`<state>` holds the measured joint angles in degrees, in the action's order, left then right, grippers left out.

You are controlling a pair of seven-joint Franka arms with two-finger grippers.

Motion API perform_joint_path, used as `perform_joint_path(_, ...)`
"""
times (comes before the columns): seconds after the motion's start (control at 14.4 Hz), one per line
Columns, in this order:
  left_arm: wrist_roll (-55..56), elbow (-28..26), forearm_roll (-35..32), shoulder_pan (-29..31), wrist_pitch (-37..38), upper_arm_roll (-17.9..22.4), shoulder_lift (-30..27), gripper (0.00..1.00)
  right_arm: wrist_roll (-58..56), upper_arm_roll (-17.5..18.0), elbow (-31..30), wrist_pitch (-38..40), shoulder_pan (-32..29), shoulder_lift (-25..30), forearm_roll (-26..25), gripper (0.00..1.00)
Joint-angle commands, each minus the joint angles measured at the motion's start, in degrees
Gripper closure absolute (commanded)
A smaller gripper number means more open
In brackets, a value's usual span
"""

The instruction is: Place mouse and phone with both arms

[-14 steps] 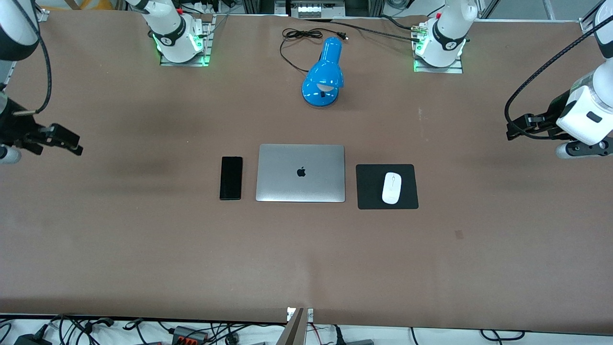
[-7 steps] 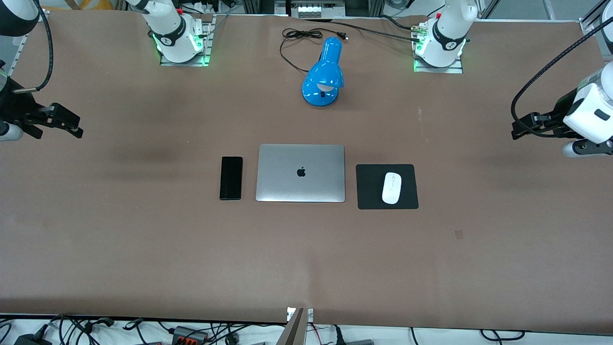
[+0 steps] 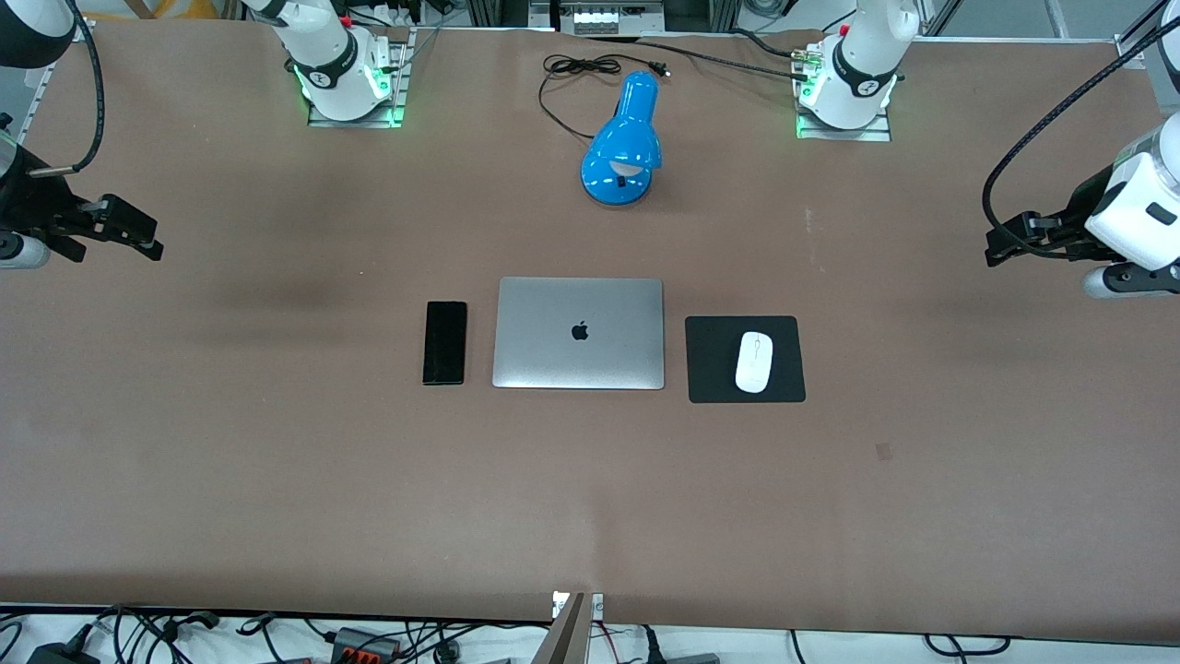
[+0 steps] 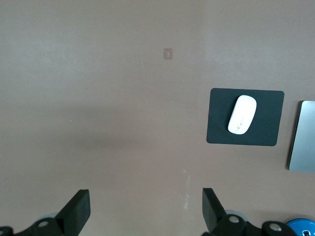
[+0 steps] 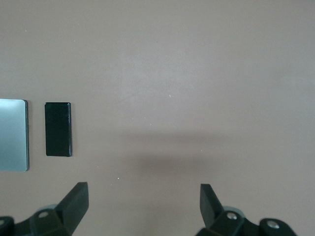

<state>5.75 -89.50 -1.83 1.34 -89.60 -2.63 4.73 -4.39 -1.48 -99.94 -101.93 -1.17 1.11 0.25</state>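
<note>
The white mouse (image 3: 753, 361) lies on a black square pad (image 3: 714, 361) beside the closed silver laptop (image 3: 579, 333), toward the left arm's end; it also shows in the left wrist view (image 4: 242, 114). The black phone (image 3: 444, 342) lies flat beside the laptop toward the right arm's end, also in the right wrist view (image 5: 58, 129). My left gripper (image 3: 1000, 247) is open and empty, up over bare table at its end. My right gripper (image 3: 143, 244) is open and empty, up over bare table at the other end. Both are well away from the objects.
A blue desk lamp (image 3: 624, 143) with a black cord (image 3: 572, 74) lies farther from the front camera than the laptop. The arm bases (image 3: 346, 78) (image 3: 848, 88) stand along the table's edge. The brown table (image 3: 590, 498) spreads wide around the objects.
Both grippers have kept their height and the right one has drawn back over the last second, slowing to almost still. The mouse, phone and laptop have not moved.
</note>
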Motion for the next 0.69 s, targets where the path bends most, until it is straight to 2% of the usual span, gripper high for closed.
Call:
perform_joint_path(0.0,-1.5,0.6,0.9,-0.1,1.2,0.3,-0.6,0.0,-0.4,0.6,-0.7,0.1,-0.7,1.1,-0.3,0.0)
perform_joint_path(0.21,-6.1,0.6,1.2,0.0,1.1,0.8,-0.5,0.0,-0.4,2.4,-0.7,0.2,-2.8,1.2,-0.3,0.0)
perform_joint_path(0.62,-5.2,0.3,4.1,1.0,1.1,1.1,-0.4,0.0,-0.4,2.9,-0.7,1.0,-3.1,1.7,-0.2,0.0)
